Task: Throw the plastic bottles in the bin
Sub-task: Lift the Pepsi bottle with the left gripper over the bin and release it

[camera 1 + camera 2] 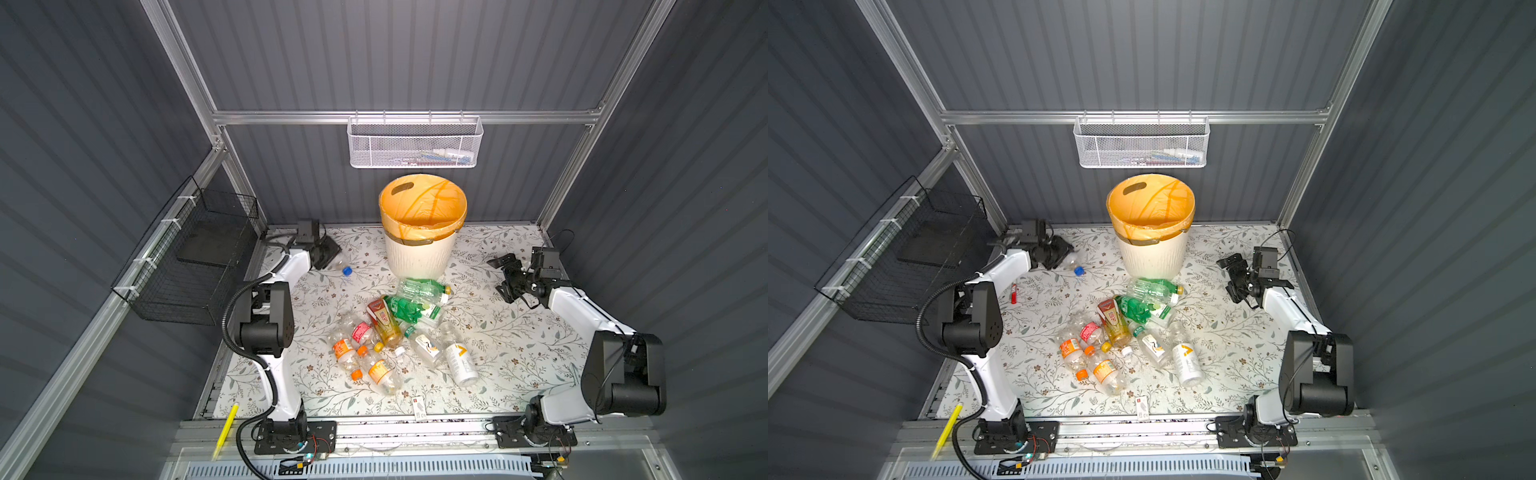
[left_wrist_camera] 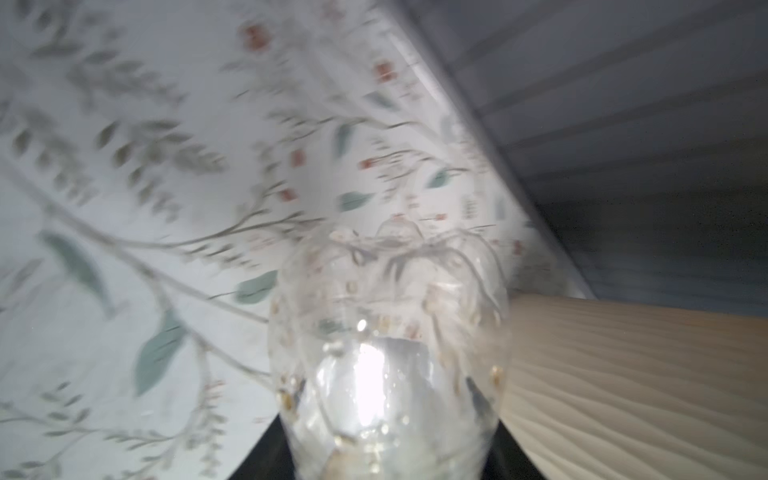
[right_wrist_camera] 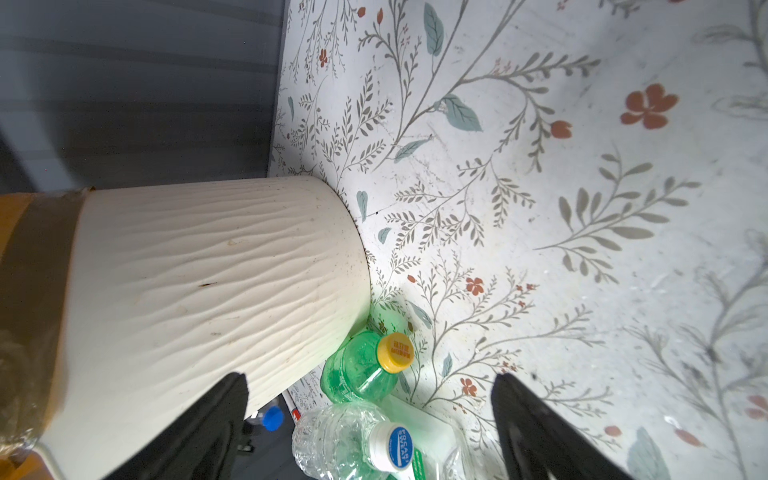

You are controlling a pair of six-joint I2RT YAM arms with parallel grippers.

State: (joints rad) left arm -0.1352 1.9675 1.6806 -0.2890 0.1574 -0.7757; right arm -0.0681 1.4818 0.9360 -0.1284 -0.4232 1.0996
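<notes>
My left gripper is at the back left of the table, shut on a clear plastic bottle with a blue cap. In the left wrist view the bottle fills the space between the dark fingers. I cannot tell whether it touches the cloth. The cream ribbed bin, lined with an orange bag, stands at the back centre. Several bottles lie heaped before it. My right gripper hangs open to the bin's right, holding nothing.
Next to the bin's foot lie a green bottle with a yellow cap and a clear one. A white mesh basket hangs on the back wall and a black wire basket on the left wall. Also here are a red marker, a white card and a yellow pen.
</notes>
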